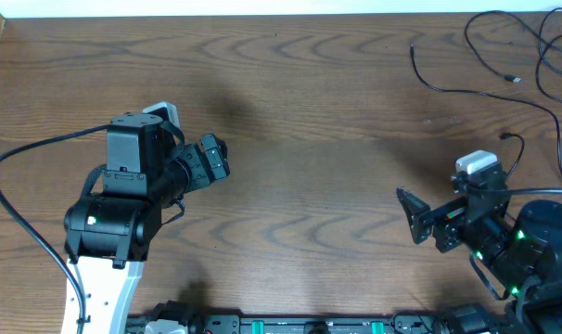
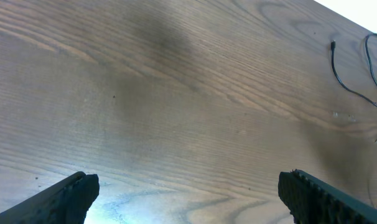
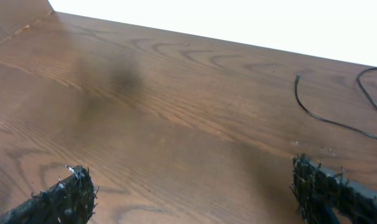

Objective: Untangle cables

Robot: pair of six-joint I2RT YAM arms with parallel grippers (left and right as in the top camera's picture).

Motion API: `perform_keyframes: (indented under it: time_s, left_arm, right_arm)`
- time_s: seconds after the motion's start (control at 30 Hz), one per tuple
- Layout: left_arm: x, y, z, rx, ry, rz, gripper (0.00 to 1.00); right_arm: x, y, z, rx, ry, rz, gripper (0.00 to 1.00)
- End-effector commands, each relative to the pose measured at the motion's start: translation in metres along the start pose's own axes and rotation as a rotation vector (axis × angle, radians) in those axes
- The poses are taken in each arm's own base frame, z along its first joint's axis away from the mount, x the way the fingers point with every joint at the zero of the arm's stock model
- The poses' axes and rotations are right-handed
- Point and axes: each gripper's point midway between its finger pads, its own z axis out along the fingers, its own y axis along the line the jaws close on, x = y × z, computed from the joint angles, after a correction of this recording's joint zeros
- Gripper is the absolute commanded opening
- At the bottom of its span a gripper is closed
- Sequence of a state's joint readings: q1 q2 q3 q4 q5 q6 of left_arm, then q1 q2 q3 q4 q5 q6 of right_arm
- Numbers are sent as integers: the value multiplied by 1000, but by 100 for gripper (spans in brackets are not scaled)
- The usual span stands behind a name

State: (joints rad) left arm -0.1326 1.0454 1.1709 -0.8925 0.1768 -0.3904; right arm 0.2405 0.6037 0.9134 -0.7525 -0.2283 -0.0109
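The cables (image 1: 515, 80) are thin black cords lying in loose loops at the table's far right corner, one with a small plug end. Part of them runs out of the overhead view. My left gripper (image 1: 216, 160) hovers over the left middle of the table, open and empty, far from the cords. My right gripper (image 1: 411, 215) is high on the right, also open and empty, with the cords beyond it. In the left wrist view a cord (image 2: 335, 65) shows at the upper right, far ahead of the gripper (image 2: 188, 190). The right wrist view has a cord (image 3: 328, 121) ahead of the right finger; that gripper (image 3: 191, 190) holds nothing.
The wooden table (image 1: 309, 121) has a white edge along the back. A thicker black wire (image 1: 21, 153) loops out from the left arm's base, and another runs beside the right arm (image 1: 541, 246).
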Motion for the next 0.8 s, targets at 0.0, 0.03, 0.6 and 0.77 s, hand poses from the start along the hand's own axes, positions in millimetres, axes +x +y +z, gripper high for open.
perform_keyframes:
  time_s: [0.0,0.03,0.6,0.77]
  left_arm:
    - [-3,2,-1,-13,-9,14,98]
    - [-3,2,-1,-13,-9,14,98]
    - [-3,2,-1,-13,-9,14,98]
    - [-3,2,-1,-13,-9,14,98]
  right_arm:
    - [9,1,8,-17,9,-3,99]
    - [10,1,9,-20,10,-3,99]
    - [30,-10,47,-6,-54,-15,99]
    - [29,-14,54,2,-92,-21,99]
